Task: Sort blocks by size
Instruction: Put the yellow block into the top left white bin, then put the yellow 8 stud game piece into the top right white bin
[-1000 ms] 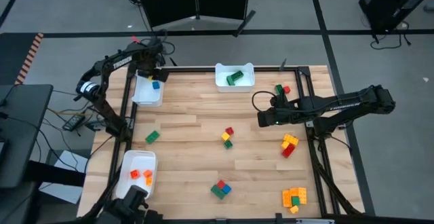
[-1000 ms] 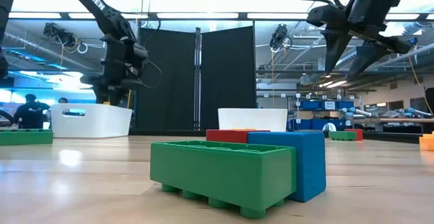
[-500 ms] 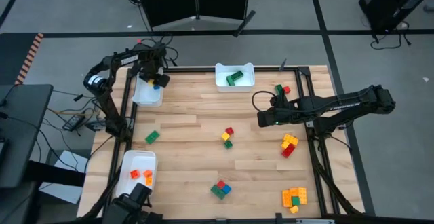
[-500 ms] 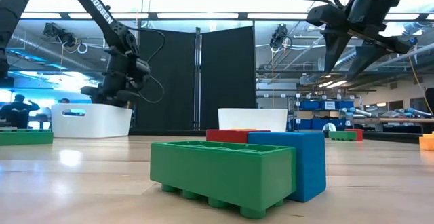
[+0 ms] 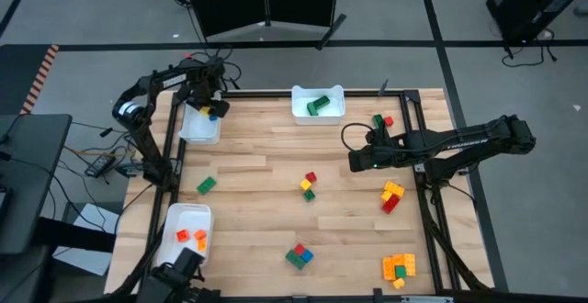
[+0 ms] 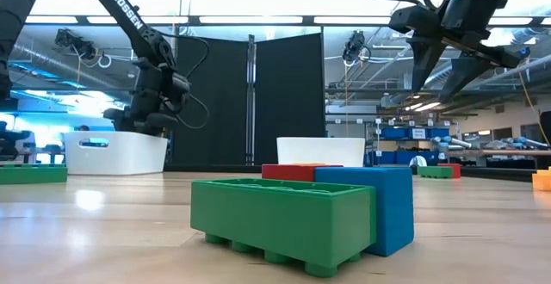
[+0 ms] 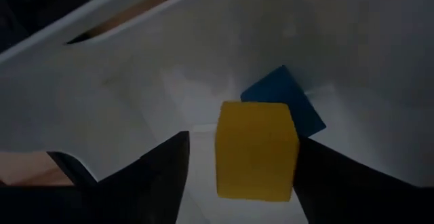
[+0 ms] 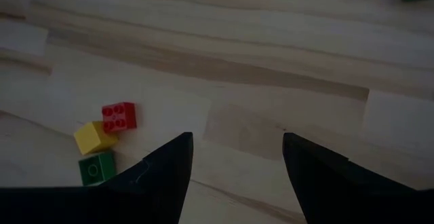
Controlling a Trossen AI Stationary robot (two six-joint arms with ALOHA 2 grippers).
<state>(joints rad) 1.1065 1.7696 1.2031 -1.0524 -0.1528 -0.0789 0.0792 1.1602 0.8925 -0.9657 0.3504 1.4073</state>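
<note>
The left gripper (image 7: pixel 237 176) hangs in a smooth white plastic tray (image 5: pixel 195 127) at the table's far left corner, jaws apart around a yellow cube (image 7: pixel 255 149) without clamping it; a blue brick (image 7: pixel 285 105) lies just beyond. The right gripper (image 8: pixel 237 170) hovers open over pale planked wood, near small studded red, yellow and green blocks (image 8: pixel 105 139).

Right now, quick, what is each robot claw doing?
Left gripper: open over the white plastic tray, small yellow plastic block loose between its fingers.
Right gripper: open, holding nothing, above the wooden table.
</note>
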